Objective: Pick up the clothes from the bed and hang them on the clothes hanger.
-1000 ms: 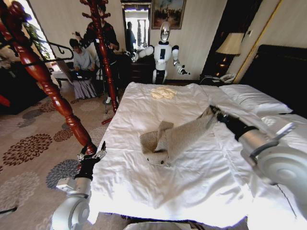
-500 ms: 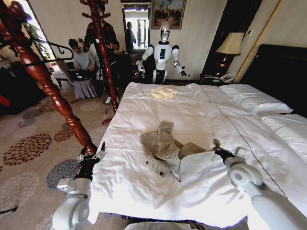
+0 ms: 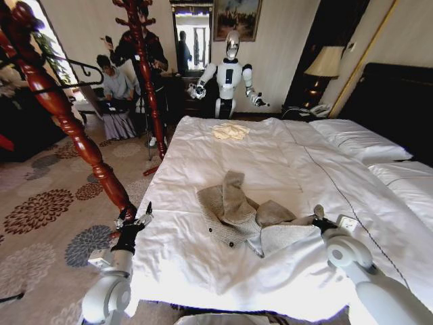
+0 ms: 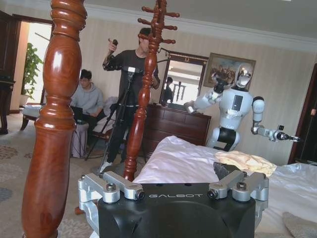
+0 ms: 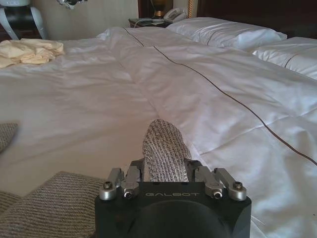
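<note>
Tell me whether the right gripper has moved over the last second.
Yes. The right gripper, now letting go of the cardigan, dropped from mid-bed toward the bed's near edge.

Silver-grey rounded arm links, black wrist housings lettered GALBOT in white, left claw and right claw had silver screw-studded finger brackets

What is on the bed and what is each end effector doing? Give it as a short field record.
cardigan: grey-beige knit, crumpled on the duvet, one end being let go
right end effector: low over the bed, opening to let go of a fold of the cardigan
left end effector: off the bed's near left corner, beside the turned wooden post, holding nothing
bed: white duvet, pillows by the dark headboard
cream garment: at the far end of the bed, untouched
</note>
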Motion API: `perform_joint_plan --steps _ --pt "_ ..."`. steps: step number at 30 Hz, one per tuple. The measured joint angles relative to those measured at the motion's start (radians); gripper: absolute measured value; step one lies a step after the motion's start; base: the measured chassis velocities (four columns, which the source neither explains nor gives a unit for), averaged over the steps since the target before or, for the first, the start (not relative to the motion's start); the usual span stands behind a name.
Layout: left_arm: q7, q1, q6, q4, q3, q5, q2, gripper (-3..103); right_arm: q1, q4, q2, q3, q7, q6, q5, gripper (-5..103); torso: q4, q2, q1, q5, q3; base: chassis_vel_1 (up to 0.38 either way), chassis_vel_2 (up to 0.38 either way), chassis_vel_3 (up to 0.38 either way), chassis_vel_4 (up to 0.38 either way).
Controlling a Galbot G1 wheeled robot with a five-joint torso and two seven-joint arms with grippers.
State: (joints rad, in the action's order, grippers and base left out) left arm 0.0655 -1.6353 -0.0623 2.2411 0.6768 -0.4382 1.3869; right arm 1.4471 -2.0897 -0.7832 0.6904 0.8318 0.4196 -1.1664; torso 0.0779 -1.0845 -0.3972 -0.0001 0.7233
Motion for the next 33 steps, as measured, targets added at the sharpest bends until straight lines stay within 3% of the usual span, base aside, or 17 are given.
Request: perform_joint_plan --steps 6,14,24,33 --pt "0.0 0.0 0.001 0.0 0.008 -0.004 -0.003 100 -0.002 -0.004 0.002 -0.012 0.001 0.0 0.022 72 0.0001 0.0 0.0 0.0002 0.0 0.0 0.0 0.0 0.0" --pt "0.0 0.001 0.002 -0.004 0.005 -0.004 -0.004 100 0.002 0.004 -0.004 -0.019 0.029 0.0 0.093 97 0.0002 0.0 0.0 0.0002 0.0 0.0 0.0 0.0 0.0" --pt "0.0 -0.007 0.002 0.002 -0.001 0.004 0.001 100 -0.047 0.05 -0.004 -0.053 0.066 -0.003 0.108 100 0.0001 0.0 0.0 0.0001 0.0 0.0 0.0 0.0 0.0" --pt "-0.001 -0.026 0.002 0.024 0.004 0.016 0.003 100 -0.09 0.166 -0.024 -0.166 0.077 0.009 0.293 100 0.0002 0.0 0.0 0.0005 0.0 0.0 0.0 0.0 0.0"
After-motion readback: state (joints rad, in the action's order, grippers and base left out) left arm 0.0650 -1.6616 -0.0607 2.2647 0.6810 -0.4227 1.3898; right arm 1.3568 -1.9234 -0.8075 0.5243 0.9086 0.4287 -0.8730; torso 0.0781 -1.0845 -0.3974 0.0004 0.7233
